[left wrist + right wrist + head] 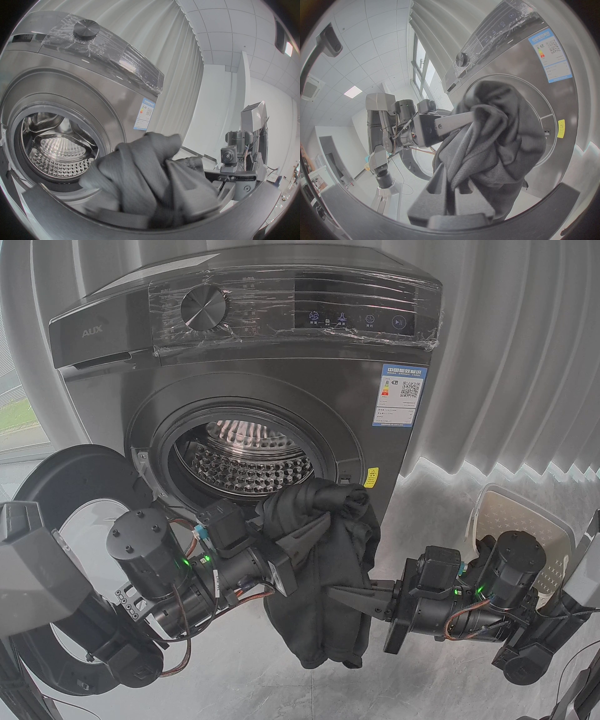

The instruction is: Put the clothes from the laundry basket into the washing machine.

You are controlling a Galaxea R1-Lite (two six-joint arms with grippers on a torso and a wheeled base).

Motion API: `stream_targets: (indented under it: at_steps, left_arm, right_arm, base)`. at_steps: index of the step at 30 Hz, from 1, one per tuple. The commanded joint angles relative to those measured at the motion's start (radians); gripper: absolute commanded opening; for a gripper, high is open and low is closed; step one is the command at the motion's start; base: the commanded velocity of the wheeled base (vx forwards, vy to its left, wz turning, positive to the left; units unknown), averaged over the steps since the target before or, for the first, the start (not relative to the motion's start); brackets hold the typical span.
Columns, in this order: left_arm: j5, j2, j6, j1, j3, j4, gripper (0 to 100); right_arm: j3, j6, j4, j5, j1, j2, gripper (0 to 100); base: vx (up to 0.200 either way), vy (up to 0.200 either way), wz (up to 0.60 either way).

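Dark grey cloth sits nearest: a garment (pixel 325 577) hangs in the air between the two arms, its top bunched into a knot and its loose lower part drooping toward the pale floor (pixel 250 677). The left gripper (pixel 315 529) meets it from the robot's left and has its fingers spread wide around the upper folds, with one finger lying across the cloth (the right wrist view shows that finger (pixel 456 120) running straight into the bundle). The right gripper (pixel 335 593) meets it from the other side, lower down. Its jaws are pressed together on a fold near the garment's middle. In its own wrist view the two fingers (pixel 431 193) stand close side by side with cloth pinched between them.

Behind the left arm, the round door (pixel 69 490) of the washing machine (pixel 250 384) is swung wide open to the robot's left. The machine is grey metal, with a dial (pixel 203 307) and a control panel wrapped in clear film (pixel 350 302), and a blue and white label (pixel 400 395) on its front. The garment's bunched top lies just in front of the lower right edge of the round opening, outside the drum (pixel 250 459), whose perforated steel wall shows above it.

Farther off, a pale perforated laundry basket (pixel 531 515) stands on the floor to the right of the machine, partly behind the right arm; what lies in it I cannot tell. A white pleated curtain (pixel 519 365) hangs behind everything.
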Motion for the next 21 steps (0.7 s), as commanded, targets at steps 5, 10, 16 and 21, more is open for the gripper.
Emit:
stream_targets:
  at_steps: [5,10,16,21]
  left_arm:
    - [0.035,0.053,-0.030,0.042,-0.022,0.000,100]
    - [0.041,0.071,-0.030,0.056,-0.001,0.000,100]
    - [0.032,0.054,-0.027,0.024,0.033,-0.002,100]
    - [-0.005,0.050,-0.024,-0.001,0.071,-0.003,100]
  right_arm:
    - [0.011,0.001,-0.001,0.000,-0.013,-0.038,0]
    - [0.028,0.004,-0.001,-0.001,-0.041,-0.078,0]
    - [0.037,0.008,-0.001,-0.001,-0.092,-0.086,0]
    - [0.031,0.011,-0.001,-0.001,-0.087,-0.086,0]
  base:
    - [0.000,0.000,0.00]
    - [0.000,0.000,0.00]
    - [0.000,0.000,0.00]
    - [0.000,0.000,0.00]
